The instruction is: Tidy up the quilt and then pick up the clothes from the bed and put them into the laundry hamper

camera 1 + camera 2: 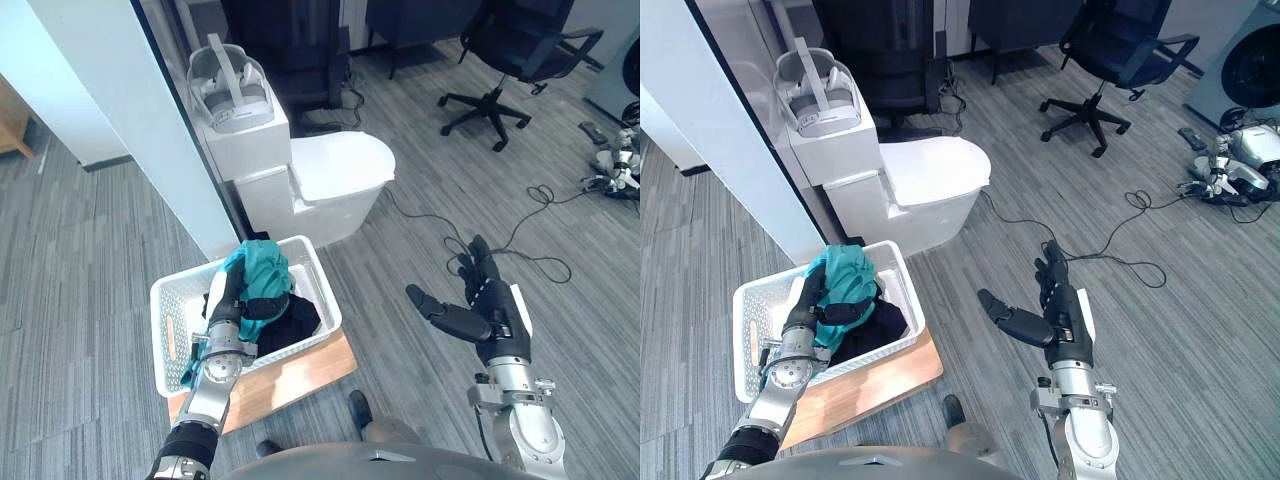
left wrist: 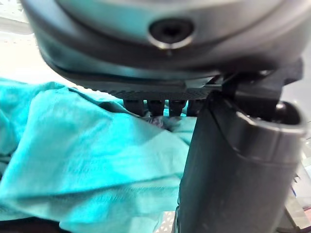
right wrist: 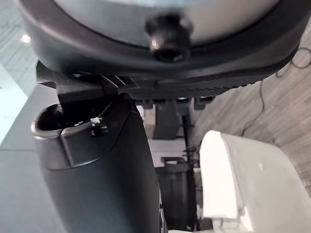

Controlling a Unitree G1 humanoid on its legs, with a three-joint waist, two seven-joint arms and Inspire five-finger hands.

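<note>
Hamper (image 1: 163, 345) holding one teal garment (image 1: 262, 268), one black garment (image 1: 298, 318), left hand (image 1: 225, 305) grip unclear, right hand (image 1: 495, 315) spread

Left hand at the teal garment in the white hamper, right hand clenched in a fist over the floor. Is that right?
Not quite. The right hand is open and spread, not a fist, over the floor; the left eye view shows it. The left hand is indeed at the teal garment in the white hamper.

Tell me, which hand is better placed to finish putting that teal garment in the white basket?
Left. The left hand is at the teal garment inside the white basket; the right hand hangs open over the floor, apart from it.
</note>
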